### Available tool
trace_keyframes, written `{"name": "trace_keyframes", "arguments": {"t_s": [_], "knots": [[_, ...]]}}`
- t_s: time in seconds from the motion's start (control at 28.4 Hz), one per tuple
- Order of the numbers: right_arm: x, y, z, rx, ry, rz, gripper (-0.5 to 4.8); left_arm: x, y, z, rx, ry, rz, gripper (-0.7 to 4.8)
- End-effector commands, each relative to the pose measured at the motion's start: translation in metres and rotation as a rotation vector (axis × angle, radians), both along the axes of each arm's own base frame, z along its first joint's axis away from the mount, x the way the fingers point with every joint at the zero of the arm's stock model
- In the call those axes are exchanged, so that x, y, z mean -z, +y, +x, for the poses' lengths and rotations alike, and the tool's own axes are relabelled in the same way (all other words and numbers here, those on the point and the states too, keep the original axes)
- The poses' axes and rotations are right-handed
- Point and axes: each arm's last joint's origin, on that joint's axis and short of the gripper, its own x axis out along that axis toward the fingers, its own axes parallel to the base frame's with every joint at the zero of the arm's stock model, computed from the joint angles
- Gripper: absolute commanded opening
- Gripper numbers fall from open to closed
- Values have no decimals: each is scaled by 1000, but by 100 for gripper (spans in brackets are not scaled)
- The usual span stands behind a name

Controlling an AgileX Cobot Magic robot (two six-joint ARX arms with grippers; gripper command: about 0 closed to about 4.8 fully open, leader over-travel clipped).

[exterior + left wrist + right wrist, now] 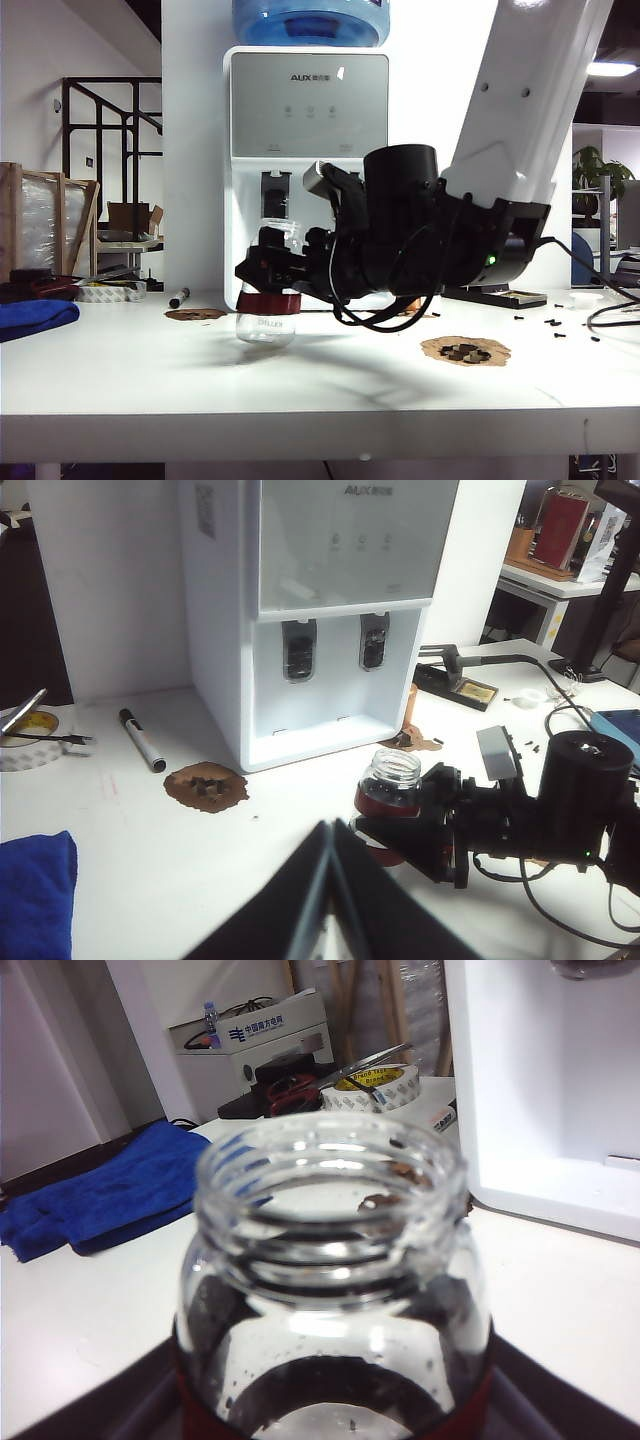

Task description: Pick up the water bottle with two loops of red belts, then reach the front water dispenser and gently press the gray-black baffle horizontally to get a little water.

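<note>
Right arm: a broad white link with small dark screw holes along its face, rising toward one o'clock. Wrist housing: matte black, topped by a black cylindrical cap, with a small grey block at its ten o'clock. A green indicator light glows at the housing's four o'clock. Black cables loop beneath. Right gripper: black, angular fingers. Left gripper: two flat black fingers meeting along a pale seam.

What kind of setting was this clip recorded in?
Probably a lab or workshop in an office: a white table with a water dispenser, tape rolls and a blue cloth, and crates and benches behind.
</note>
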Motion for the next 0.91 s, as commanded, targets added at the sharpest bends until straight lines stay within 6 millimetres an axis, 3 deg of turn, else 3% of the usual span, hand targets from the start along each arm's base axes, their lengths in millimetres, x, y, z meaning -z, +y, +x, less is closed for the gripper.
{"name": "trace_keyframes", "arguments": {"t_s": [0.04, 0.14, 0.35, 0.42, 0.56, 0.67, 0.91], "knots": [[-2, 0, 0, 25, -11, -28, 30, -2, 0, 0, 3, -11, -3, -4], [-11, 0, 0, 50, -42, -42, 12, -2, 0, 0, 3, -11, -3, -4], [-37, -12, 3, 367, -91, -254, 12, -2, 0, 0, 3, -11, -3, -4], [-47, -15, 4, 471, -115, -257, -2, -2, 0, 0, 3, -11, -3, -4], [-56, -16, 9, 517, -137, -239, -2, -2, 0, 0, 3, -11, -3, -4], [-67, -19, 20, 520, -164, -208, -2, -2, 0, 0, 3, -10, -3, -4], [-68, -29, 59, 512, -143, -208, -2, -2, 0, 0, 3, -8, -3, -4]]}}
